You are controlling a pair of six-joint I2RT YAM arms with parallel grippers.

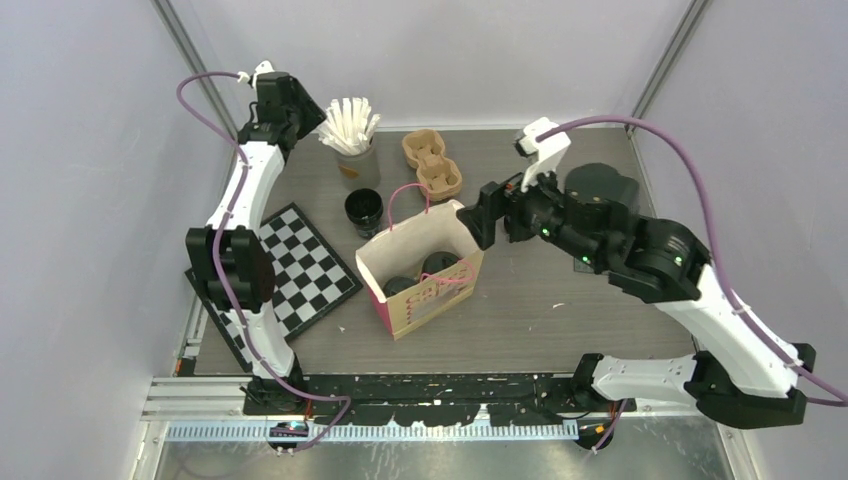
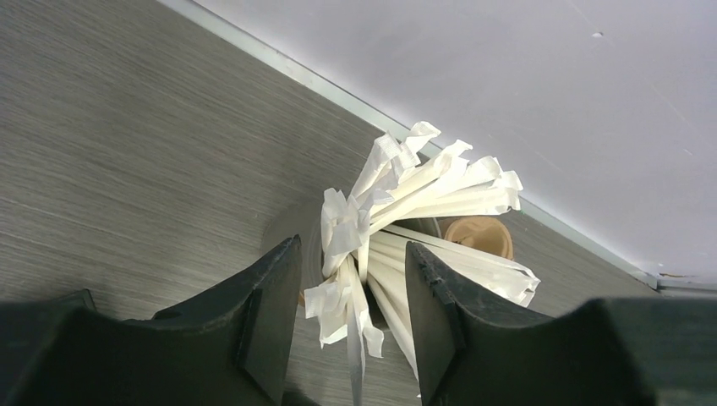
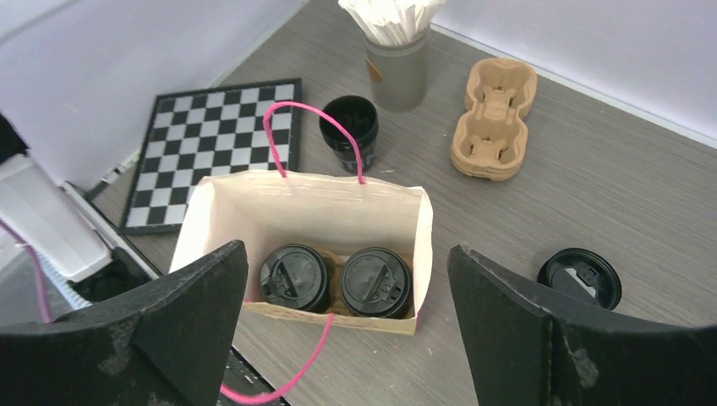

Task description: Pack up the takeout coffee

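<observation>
Two black cups with black lids (image 3: 293, 277) (image 3: 375, 281) stand side by side inside a cream paper bag (image 3: 313, 203) with pink handles; they also show in the top view (image 1: 398, 286) (image 1: 440, 264). An open black cup (image 1: 363, 210) without a lid stands behind the bag. A loose black lid (image 3: 580, 277) lies on the table to the right of the bag. My right gripper (image 1: 487, 215) is open and empty, just right of the bag's top. My left gripper (image 2: 353, 313) is open at the back left, its jaws on either side of the white sticks (image 2: 423, 194).
The grey cup of white sticks (image 1: 350, 135) stands at the back. A brown pulp cup carrier (image 1: 432, 162) lies beside it. A chessboard (image 1: 300, 265) lies left of the bag (image 1: 430, 300). White walls close off the back and sides.
</observation>
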